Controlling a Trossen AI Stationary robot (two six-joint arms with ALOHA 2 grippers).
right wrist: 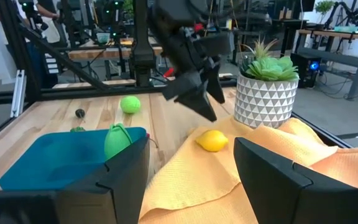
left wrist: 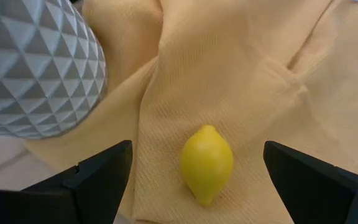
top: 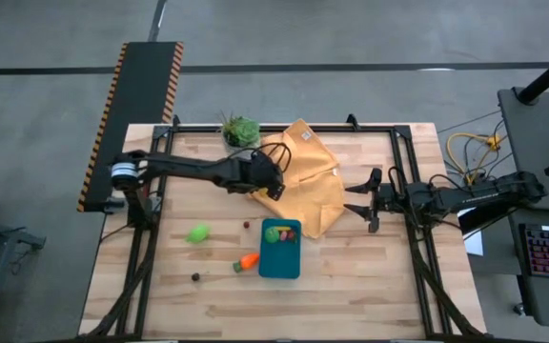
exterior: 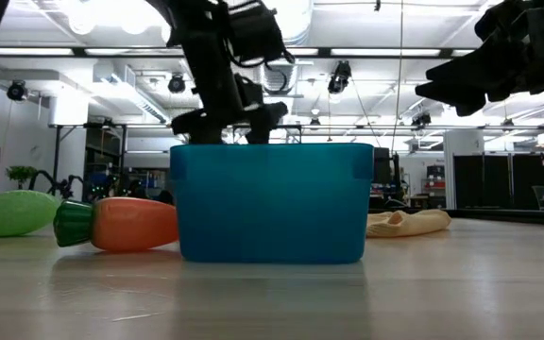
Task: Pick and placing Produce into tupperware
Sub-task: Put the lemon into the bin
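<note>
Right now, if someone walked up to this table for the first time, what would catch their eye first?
Probably the left gripper, fingers spread wide, poised right above a yellow lemon lying on the mustard cloth, beside the plant in its white patterned pot. Next, the teal tupperware near the table's middle with some produce already inside, and an orange carrot lying against its left side.

Lemon on the cloth beside the potted plant, left gripper above the lemon, container on the table near the cloth's edge, produce inside it, carrot just left of it, right gripper at the cloth's right
</note>
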